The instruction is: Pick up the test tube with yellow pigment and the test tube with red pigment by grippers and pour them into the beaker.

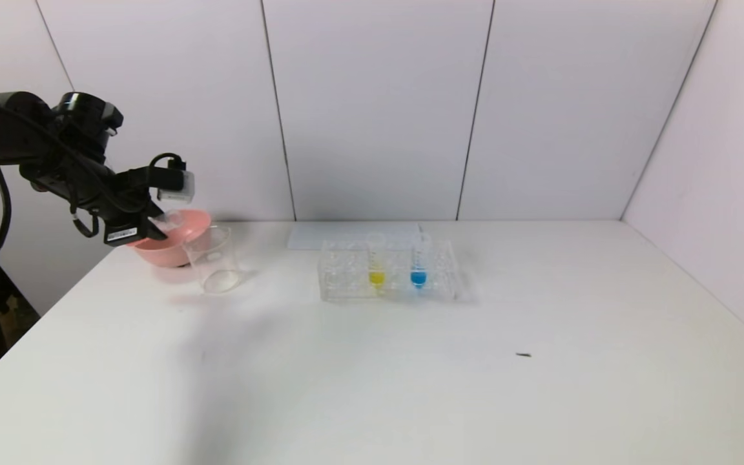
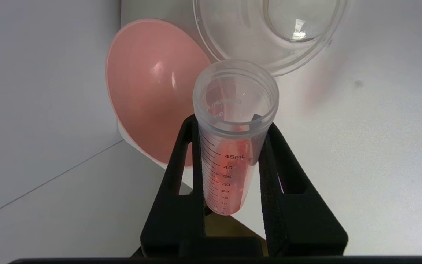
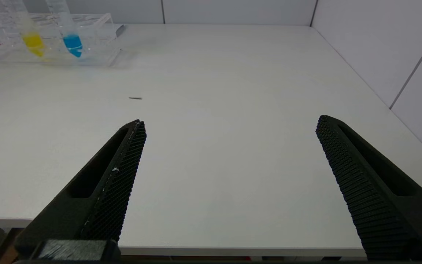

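Black ribbed pincer (image 2: pixel 233 146) around graduated tube (image 2: pixel 229 161)

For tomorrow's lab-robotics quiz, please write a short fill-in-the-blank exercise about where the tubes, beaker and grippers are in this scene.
1. The left gripper is shut on the test tube with ____ pigment.
2. The test tube with yellow pigment stands in the rack beside a tube holding ____ liquid.
3. The beaker stands beside a ____ bowl.
4. The right gripper is ____.

Missing words: red; blue; pink; open
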Controlling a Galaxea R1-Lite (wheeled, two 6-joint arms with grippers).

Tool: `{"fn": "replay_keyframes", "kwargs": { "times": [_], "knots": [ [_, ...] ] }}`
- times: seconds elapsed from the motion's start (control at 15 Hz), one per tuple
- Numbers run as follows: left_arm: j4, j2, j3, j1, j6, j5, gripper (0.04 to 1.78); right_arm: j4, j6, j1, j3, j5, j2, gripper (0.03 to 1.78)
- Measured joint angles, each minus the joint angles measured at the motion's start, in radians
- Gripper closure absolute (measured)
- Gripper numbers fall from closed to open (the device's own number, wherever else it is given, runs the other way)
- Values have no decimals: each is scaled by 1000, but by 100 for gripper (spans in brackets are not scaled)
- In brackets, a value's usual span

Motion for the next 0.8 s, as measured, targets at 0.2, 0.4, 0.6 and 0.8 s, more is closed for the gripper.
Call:
{"fn": "replay_keyframes", "kwargs": {
  "times": [0.2, 0.4, 0.6, 0.8],
  "knots": [
    [-9, 5, 0, -11, 1, 34, 137, 0, 0, 0, 0, 0, 0, 11],
    [-18, 9, 0, -19, 0, 39, 137, 0, 0, 0, 0, 0, 0, 11],
    [-25, 10, 0, -24, 2, 66, 137, 0, 0, 0, 0, 0, 0, 11],
    [-35, 11, 0, -33, 10, 88, 137, 0, 0, 0, 0, 0, 0, 11]
  ]
}}
